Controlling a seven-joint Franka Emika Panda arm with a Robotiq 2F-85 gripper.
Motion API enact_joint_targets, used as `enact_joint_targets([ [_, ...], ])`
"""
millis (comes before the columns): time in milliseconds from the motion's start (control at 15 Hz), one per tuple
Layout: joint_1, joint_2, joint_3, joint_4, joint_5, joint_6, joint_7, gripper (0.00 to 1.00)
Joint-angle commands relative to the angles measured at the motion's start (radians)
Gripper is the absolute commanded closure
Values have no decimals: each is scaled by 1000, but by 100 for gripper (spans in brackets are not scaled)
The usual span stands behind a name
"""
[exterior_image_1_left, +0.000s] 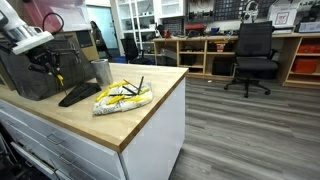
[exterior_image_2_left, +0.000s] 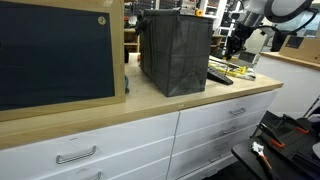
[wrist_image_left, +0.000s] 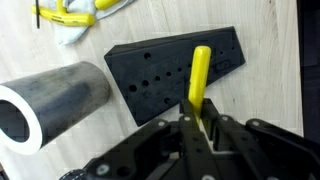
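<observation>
Bright, even indoor light fills both exterior views, with a soft sheen on the floor (exterior_image_1_left: 250, 120) and faint shadows. All pictures are small and grainy. In the wrist view the gripper (wrist_image_left: 198, 120) blurs near the lens; the yellow stick (wrist_image_left: 200, 72) looks sharp.

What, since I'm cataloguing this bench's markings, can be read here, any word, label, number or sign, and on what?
No text is legible.
Round sticker on the dark panel: too small to read.
White box in the background: blurred.
Black drilled block, yellow stick, metal cup: no print visible.
</observation>
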Motion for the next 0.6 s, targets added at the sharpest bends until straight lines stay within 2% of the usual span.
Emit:
enact_joint_targets([
  [0, 9, -49, -6, -18, 16, -34, -33, 96],
  [533, 8, -51, -12, -41, 24, -61, -29, 96],
])
